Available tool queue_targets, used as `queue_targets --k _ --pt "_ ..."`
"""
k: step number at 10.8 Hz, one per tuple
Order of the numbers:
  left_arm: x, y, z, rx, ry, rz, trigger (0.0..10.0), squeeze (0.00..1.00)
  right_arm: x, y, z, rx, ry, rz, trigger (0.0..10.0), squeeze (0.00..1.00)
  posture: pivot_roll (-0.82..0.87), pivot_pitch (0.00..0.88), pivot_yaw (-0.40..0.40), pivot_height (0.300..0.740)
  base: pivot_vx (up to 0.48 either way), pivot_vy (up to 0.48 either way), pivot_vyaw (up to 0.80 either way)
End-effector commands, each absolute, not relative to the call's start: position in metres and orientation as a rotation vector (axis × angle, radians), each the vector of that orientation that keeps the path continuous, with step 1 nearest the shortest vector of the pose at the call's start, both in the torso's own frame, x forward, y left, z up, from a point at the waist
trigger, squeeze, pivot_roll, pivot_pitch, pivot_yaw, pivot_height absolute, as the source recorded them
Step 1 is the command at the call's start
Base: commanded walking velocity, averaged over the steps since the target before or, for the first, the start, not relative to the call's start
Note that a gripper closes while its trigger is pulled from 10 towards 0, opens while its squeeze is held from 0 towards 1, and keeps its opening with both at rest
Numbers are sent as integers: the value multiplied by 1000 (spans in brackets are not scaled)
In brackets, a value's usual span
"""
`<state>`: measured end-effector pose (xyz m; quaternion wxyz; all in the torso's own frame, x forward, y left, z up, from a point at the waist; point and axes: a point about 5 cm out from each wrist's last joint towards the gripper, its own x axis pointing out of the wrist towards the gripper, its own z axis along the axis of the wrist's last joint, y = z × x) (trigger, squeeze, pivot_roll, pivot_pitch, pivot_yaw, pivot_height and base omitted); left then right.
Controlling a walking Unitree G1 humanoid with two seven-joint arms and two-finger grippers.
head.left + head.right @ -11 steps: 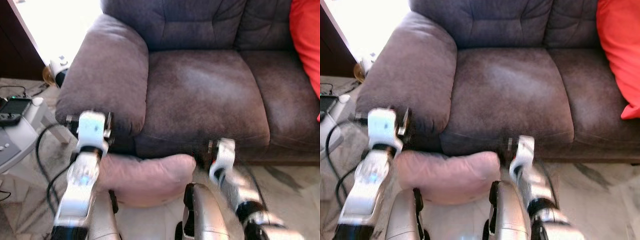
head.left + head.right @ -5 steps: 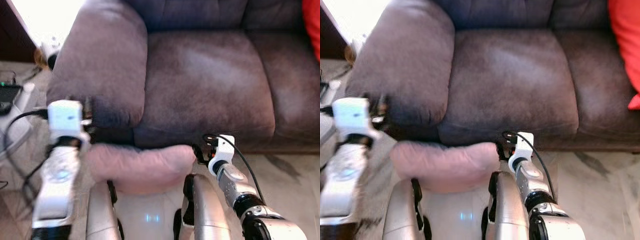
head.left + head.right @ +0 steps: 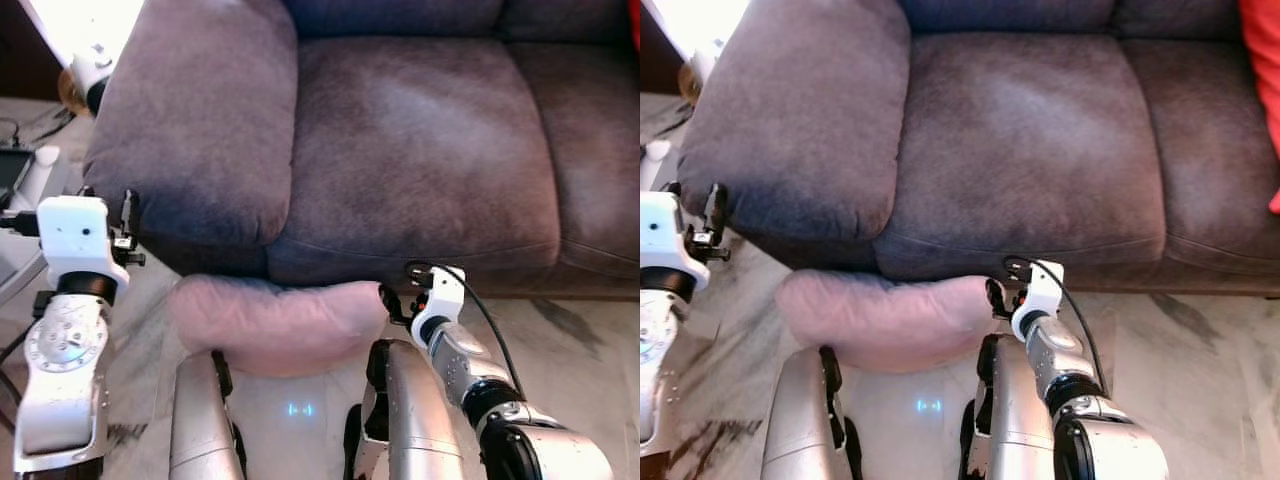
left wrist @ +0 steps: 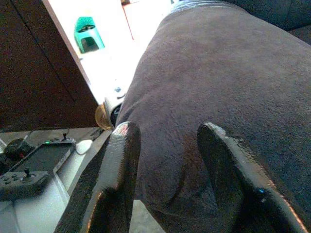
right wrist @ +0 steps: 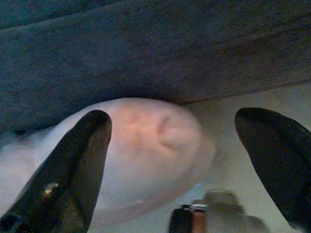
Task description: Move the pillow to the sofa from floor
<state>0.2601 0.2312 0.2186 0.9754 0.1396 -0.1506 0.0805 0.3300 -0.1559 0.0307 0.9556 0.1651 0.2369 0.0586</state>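
Pillow: soft pale-pink fabric pillow [image 3: 275, 330], lying on the glossy marble-pattern floor [image 3: 560, 340], pressed against the front base of the sofa, below where the armrest meets the first seat cushion.
Sofa: dark grey-brown plush sofa [image 3: 420, 150] with a wide seat; its rounded left armrest [image 3: 195, 120] overhangs the pillow's left end.
My right gripper: my right gripper [image 5: 175, 160] is at the pillow's right end, just off the floor, fingers spread wide. The right wrist view has one black finger [image 5: 73, 160] against the pillow's side and the other well out over the floor. Nothing is gripped yet.
My left gripper: my left gripper [image 4: 167, 165] is raised beside the armrest's outer front corner, fingers apart with nothing between them, pointing at the armrest, not at the pillow.
How it will handle: I judge it light and very squashy; it will sag and fold if pinched at one corner, and the fabric should not slip.
Where to take hold: I would squeeze it between both grippers at its two short ends, or bite deep into the bulging right end so stuffing, not just cover, is caught.
Step in hand: reaching for the pick-up; the lift to the seat is not yet done.
Risk: the pillow is tucked under the seat's front edge, so it could drag on that edge when raised.
Nearby: a dark handheld game console [image 4: 29, 167] on a pale side table [image 3: 15, 280] lies off my left side, well clear.
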Motion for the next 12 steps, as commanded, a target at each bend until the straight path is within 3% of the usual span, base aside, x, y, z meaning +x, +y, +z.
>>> queue_targets --k 1,12 --pt "253 231 221 279 -295 153 10000 0 325 -154 25 387 501 133 10000 0 195 352 -88 540 0 0 0" --pt "249 218 228 216 -258 126 10000 0 335 -138 33 232 573 199 10000 0 236 397 -119 540 0 0 0"
